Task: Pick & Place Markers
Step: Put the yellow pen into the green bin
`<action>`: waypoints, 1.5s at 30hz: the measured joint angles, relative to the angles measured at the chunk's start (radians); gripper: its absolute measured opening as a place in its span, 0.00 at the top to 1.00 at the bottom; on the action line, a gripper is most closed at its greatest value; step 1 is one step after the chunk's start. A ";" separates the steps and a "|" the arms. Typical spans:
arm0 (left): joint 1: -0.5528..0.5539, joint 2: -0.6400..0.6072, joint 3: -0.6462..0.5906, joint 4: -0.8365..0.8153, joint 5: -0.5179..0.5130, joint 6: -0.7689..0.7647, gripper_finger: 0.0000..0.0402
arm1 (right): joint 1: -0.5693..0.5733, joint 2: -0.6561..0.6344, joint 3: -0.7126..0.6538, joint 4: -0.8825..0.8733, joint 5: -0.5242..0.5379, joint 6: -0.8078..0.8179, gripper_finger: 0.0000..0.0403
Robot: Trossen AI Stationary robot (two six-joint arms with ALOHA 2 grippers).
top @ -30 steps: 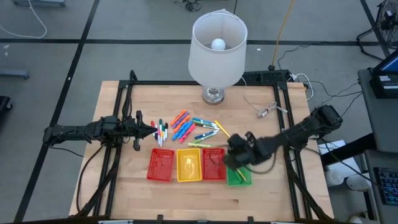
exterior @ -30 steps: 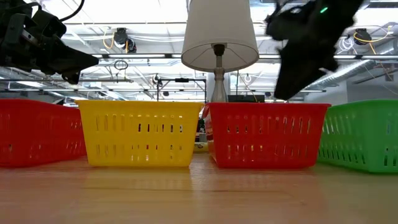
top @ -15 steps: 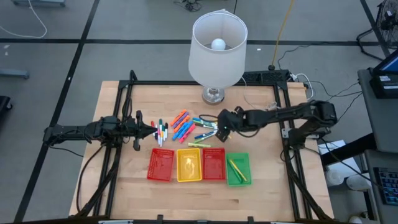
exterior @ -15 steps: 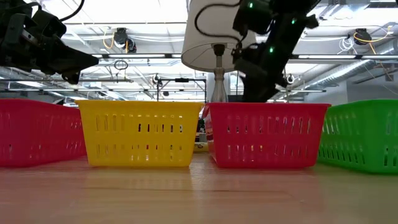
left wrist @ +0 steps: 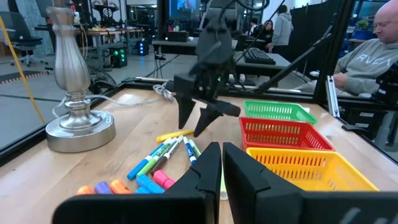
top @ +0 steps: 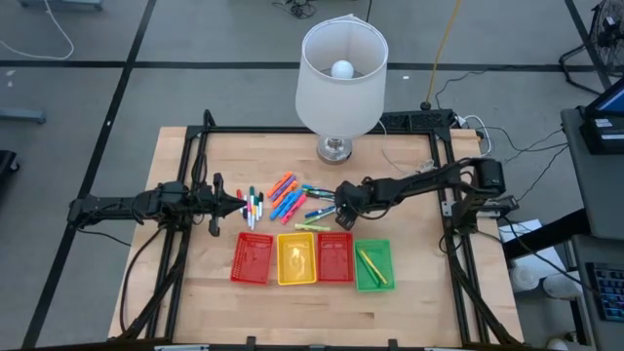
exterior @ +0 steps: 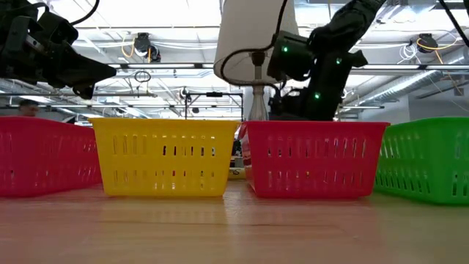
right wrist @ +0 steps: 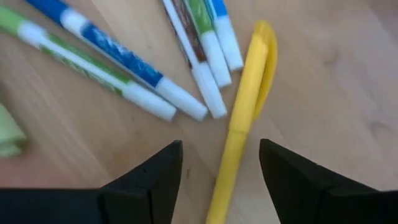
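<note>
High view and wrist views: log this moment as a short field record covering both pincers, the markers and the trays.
right pincer: open, low over the table, straddling a yellow marker, not gripping it
left pincer: shut, waiting at the left of the loose markers
trays: red tray, yellow tray, second red tray, green tray in a row
green tray contents: a yellow stick lies inside

Open jaws over one pen
The yellow pen (right wrist: 239, 134) lies between the right gripper (right wrist: 219, 165) jaws; white pens (right wrist: 202, 65) crowd just beyond.
</note>
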 joint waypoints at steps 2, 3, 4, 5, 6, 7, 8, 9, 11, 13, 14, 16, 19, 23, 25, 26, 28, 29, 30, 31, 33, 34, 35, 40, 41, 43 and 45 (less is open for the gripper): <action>0.000 0.000 0.000 0.000 0.000 0.000 0.95 | 0.000 0.020 0.002 0.006 0.006 -0.012 0.50; 0.000 0.000 0.000 0.000 0.000 0.000 0.95 | 0.000 0.029 0.002 0.007 0.007 -0.017 0.50; 0.000 0.000 0.000 0.000 0.000 0.000 0.95 | -0.001 0.035 0.004 0.007 0.007 -0.018 0.50; 0.000 0.000 0.000 0.000 0.000 0.000 0.95 | -0.002 0.041 0.004 0.007 0.007 -0.018 0.50; 0.000 0.000 0.000 0.000 0.000 0.000 0.95 | -0.004 0.048 0.004 0.006 0.003 -0.019 0.50; 0.000 0.000 0.000 0.001 0.000 0.000 0.95 | -0.005 0.050 0.004 0.004 0.001 -0.020 0.50; 0.000 0.000 0.000 0.000 0.000 0.000 0.95 | -0.005 0.051 0.004 0.002 0.001 -0.021 0.50; 0.000 0.000 0.000 0.000 0.000 0.000 0.95 | -0.005 0.051 0.004 0.000 0.001 -0.020 0.50; 0.000 0.000 0.000 0.000 0.000 0.000 0.95 | -0.005 0.051 0.004 -0.008 -0.006 -0.012 0.50; 0.000 0.000 0.000 0.000 0.000 0.000 0.95 | -0.006 0.040 0.004 -0.026 -0.027 -0.004 0.51; 0.000 0.000 0.000 0.000 0.000 0.000 0.95 | -0.006 0.039 0.004 -0.033 -0.037 0.001 0.51; 0.000 0.000 0.000 0.000 0.000 0.000 0.95 | -0.006 0.039 0.004 -0.047 -0.050 0.013 0.53; 0.000 0.000 0.000 0.000 0.000 0.000 0.95 | -0.006 0.040 0.003 -0.073 -0.052 0.013 0.58; 0.000 0.000 0.000 0.000 0.000 0.000 0.95 | -0.006 0.042 0.002 -0.099 -0.073 0.013 0.65; 0.000 0.000 0.000 0.000 0.000 0.000 0.95 | -0.005 0.042 0.002 -0.099 -0.076 0.014 0.69; 0.000 0.000 0.000 0.000 0.000 0.000 0.95 | -0.003 0.042 0.002 -0.100 -0.076 0.024 0.70; 0.000 0.000 0.000 0.000 0.000 0.000 0.95 | 0.000 0.042 0.002 -0.106 -0.076 0.042 0.74; 0.000 0.000 0.000 0.000 0.000 0.000 0.95 | 0.001 0.042 0.002 -0.110 -0.077 0.045 0.76; 0.000 0.000 0.000 0.000 0.000 0.000 0.95 | 0.002 0.042 0.002 -0.113 -0.077 0.045 0.77; 0.000 0.000 0.000 0.000 0.000 0.000 0.95 | 0.002 0.042 0.002 -0.116 -0.077 0.046 0.79; 0.000 0.000 0.000 0.000 0.000 0.000 0.95 | 0.002 0.042 0.002 -0.122 -0.077 0.055 0.82; 0.000 0.000 0.000 0.000 0.000 0.000 0.95 | 0.002 0.042 0.002 -0.122 -0.077 0.060 0.83; 0.000 0.000 0.000 0.000 0.000 0.000 0.95 | 0.002 0.042 0.001 -0.123 -0.076 0.061 0.85; 0.000 0.000 0.000 0.000 0.000 0.000 0.95 | 0.003 0.042 0.001 -0.126 -0.055 0.064 0.92; 0.000 0.000 0.000 0.000 0.000 0.000 0.95 | 0.003 0.041 0.001 -0.125 -0.050 0.065 0.93; 0.000 0.000 0.000 0.000 0.000 0.000 0.95 | 0.003 0.029 0.001 -0.121 -0.046 0.065 0.94; 0.000 0.000 0.000 0.000 0.000 0.000 0.95 | 0.003 0.017 0.001 -0.108 -0.046 0.060 0.95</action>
